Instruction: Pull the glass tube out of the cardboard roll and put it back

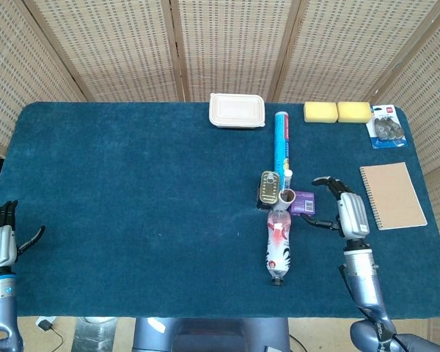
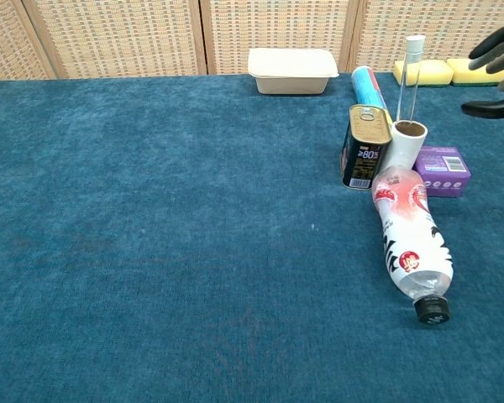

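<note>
A white cardboard roll (image 2: pixel 406 144) (image 1: pixel 287 196) stands upright mid-table, between a tin can and a purple box. A thin glass tube (image 2: pixel 412 77) (image 1: pixel 287 176) with a white cap sticks up out of it. My right hand (image 1: pixel 340 207) (image 2: pixel 499 69) hovers just right of the roll, fingers spread, holding nothing, a short gap from the tube. At the table's near left corner sits my left hand (image 1: pixel 0 238), open and empty; the chest view does not show it.
A tin can (image 2: pixel 366 147) touches the roll's left side, a purple box (image 2: pixel 442 170) its right. A plastic bottle (image 2: pixel 412 239) lies in front. Behind are a blue tube (image 1: pixel 281 138), a white lidded box (image 1: pixel 237 110), yellow sponges (image 1: pixel 337 111); a notebook (image 1: pixel 393 194) lies to the right.
</note>
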Robot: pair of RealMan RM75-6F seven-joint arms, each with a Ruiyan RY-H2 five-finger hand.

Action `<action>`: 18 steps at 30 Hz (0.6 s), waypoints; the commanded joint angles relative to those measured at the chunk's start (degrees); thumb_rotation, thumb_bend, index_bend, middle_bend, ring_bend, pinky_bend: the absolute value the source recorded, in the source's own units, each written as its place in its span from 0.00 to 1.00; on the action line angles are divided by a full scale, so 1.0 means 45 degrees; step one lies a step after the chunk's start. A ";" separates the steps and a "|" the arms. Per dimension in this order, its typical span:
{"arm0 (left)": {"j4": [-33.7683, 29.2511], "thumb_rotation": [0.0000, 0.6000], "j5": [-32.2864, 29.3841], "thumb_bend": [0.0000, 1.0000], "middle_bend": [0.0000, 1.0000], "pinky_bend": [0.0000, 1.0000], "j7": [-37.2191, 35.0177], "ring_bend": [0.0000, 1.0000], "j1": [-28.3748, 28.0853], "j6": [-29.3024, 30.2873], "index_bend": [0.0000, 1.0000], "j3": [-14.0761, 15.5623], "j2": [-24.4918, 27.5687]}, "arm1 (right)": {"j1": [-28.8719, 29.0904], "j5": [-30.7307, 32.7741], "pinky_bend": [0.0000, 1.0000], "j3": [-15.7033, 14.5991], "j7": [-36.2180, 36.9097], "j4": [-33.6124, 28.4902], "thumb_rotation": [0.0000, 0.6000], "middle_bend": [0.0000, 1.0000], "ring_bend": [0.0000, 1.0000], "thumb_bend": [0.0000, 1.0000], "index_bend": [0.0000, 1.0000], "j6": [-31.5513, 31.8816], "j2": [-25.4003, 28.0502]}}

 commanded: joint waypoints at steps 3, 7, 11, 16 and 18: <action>0.0000 0.00 0.0000 0.00 0.06 0.06 -0.0017 0.00 0.0000 -0.0013 0.00 0.0000 0.0006 | 0.0208 0.0206 0.32 0.0199 -0.0131 0.0282 0.80 0.31 0.28 0.12 0.30 -0.0038 -0.0331; 0.0000 0.00 0.0003 0.00 0.06 0.06 -0.0037 0.00 0.0004 -0.0020 0.00 0.0002 0.0012 | 0.0379 0.0343 0.32 0.0293 -0.0365 0.0469 0.79 0.31 0.28 0.12 0.30 -0.0135 -0.0455; 0.0001 0.00 0.0005 0.00 0.06 0.06 -0.0038 0.00 0.0003 -0.0021 0.00 0.0003 0.0013 | 0.0523 0.0576 0.32 0.0377 -0.0550 0.0546 0.78 0.31 0.28 0.12 0.30 -0.0321 -0.0534; 0.0006 0.00 -0.0004 0.00 0.06 0.06 -0.0011 0.00 0.0010 -0.0012 0.00 -0.0006 0.0004 | 0.0750 0.0874 0.32 0.0455 -0.0670 0.0828 0.78 0.31 0.28 0.12 0.30 -0.0589 -0.0826; 0.0003 0.00 -0.0007 0.00 0.06 0.06 -0.0013 0.00 0.0012 -0.0021 0.00 -0.0007 0.0004 | 0.0844 0.0926 0.32 0.0477 -0.0736 0.0918 0.78 0.31 0.28 0.12 0.30 -0.0654 -0.0927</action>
